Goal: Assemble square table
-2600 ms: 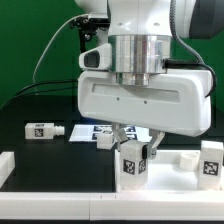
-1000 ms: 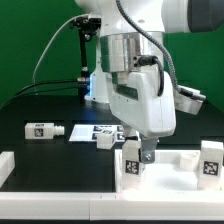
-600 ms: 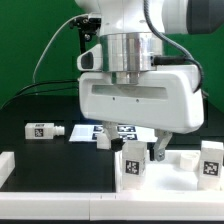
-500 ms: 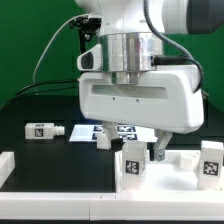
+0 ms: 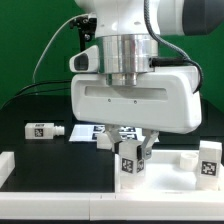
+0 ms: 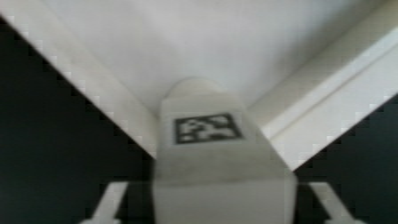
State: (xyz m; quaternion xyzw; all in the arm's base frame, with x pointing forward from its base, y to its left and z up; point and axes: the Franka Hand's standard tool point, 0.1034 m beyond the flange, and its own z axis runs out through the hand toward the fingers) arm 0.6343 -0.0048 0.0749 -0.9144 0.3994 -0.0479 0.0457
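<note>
White plastic block leg [image 5: 131,166] bearing a black-and-white tag is upright at 1 corner of the white square tray-like plastic tabletop [image 5: 20,163], between the 2 half-open fingers of the gripper [image 5: 133,153]. In the exterior view, a 2nd tagged leg [image 5: 43,130] lies at 9 o'clock of it, a 3rd tagged leg [image 5: 208,160] stands at 3 o'clock, and the marker board [image 5: 98,131] lies at 11 o'clock.

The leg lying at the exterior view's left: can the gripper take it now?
Probably not yet: the gripper seems about to shut on the upright leg. Around the lying leg nothing blocks the way.
</note>
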